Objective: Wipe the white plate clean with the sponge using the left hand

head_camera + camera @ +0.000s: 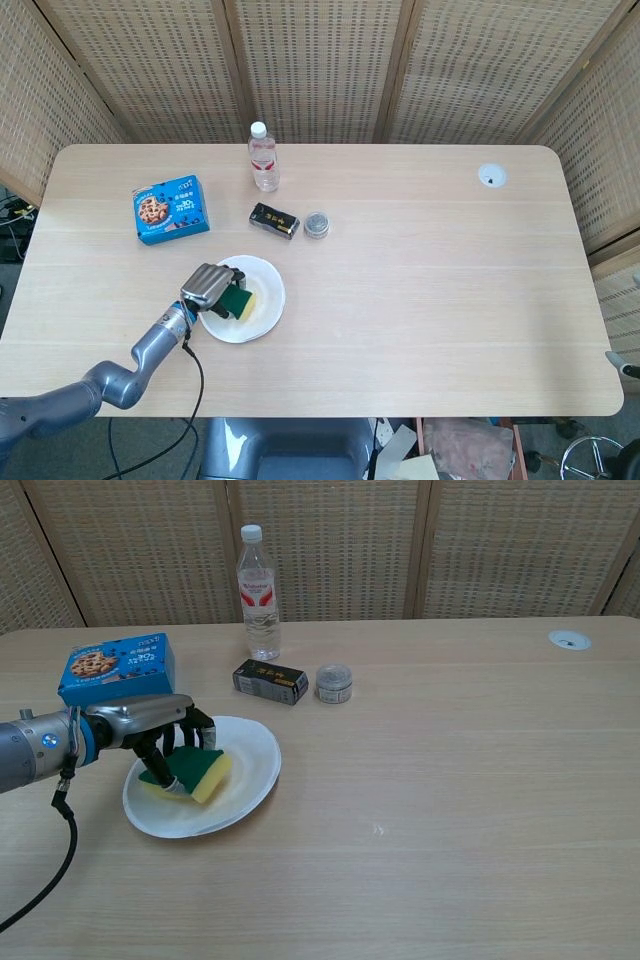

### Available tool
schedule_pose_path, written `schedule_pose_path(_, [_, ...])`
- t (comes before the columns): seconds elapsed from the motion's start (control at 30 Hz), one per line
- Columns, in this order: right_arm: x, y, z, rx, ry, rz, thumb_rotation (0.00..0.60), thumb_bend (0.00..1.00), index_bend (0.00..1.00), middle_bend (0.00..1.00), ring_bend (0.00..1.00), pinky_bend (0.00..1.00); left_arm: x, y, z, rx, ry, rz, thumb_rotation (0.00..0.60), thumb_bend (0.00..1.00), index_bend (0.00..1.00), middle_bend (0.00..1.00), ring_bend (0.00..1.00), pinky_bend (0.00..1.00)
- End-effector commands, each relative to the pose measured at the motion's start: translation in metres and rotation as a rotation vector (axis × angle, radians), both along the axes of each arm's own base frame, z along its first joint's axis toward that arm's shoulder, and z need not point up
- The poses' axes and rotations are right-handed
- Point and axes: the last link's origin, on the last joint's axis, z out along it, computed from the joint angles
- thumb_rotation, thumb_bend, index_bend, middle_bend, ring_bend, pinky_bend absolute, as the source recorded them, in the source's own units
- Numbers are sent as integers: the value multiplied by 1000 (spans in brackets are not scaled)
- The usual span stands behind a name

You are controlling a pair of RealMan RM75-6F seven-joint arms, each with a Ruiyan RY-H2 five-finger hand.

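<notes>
1. One wooden table (420,260) is shown from above and from the front, backed by woven folding screens (320,70).
2. One white plate (262,300) is seen near the table's front left part, lying flat on the wood.
3. One sponge (190,771), green on top and yellow underneath, is seen on the left part of the plate, tilted slightly in the chest view.
4. One clear plastic water bottle (258,592) with a white cap and a red and white label is stood upright at the back of the table; the label's writing is too small to be read.
5. One blue cookie box (170,209) is placed left of the bottle, with a picture of chocolate chip cookies; the figure "30" can be made out in the head view, the remaining print is illegible.
6. One small black carton (270,681) with yellow lettering that cannot be read is laid between the bottle and the plate, and one small round jar (333,683) with a silvery lid is stood just beside it on the right.
7. One round white grommet (491,176) is set into the far right of the tabletop.
8. One left hand (160,730) is seen over the plate's left edge, its fingers (172,752) curled down around the sponge, which is grasped and pressed on the plate.
9. The right hand is only partly shown, at the right edge of the head view.
</notes>
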Motion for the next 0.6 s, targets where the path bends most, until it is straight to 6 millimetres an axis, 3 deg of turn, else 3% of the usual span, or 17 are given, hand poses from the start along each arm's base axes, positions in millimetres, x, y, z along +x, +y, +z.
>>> schedule_pose_path(0.03, [0, 0, 0, -1, 0, 0, 600, 0, 0, 0, 0, 0, 0, -2, -5, -14, 11, -4, 600, 205, 711, 426, 372, 455])
schedule_pose_path(0.3, [0, 0, 0, 1, -2, 2, 600, 0, 0, 0, 0, 0, 4, -7, -12, -33, 15, -21, 600, 205, 711, 427, 373, 455])
schedule_pose_path(0.6, [0, 1, 3, -5, -7, 4, 600, 0, 0, 0, 0, 0, 25, 1, 9, 45, -91, -59, 600, 206, 714, 441, 386, 466])
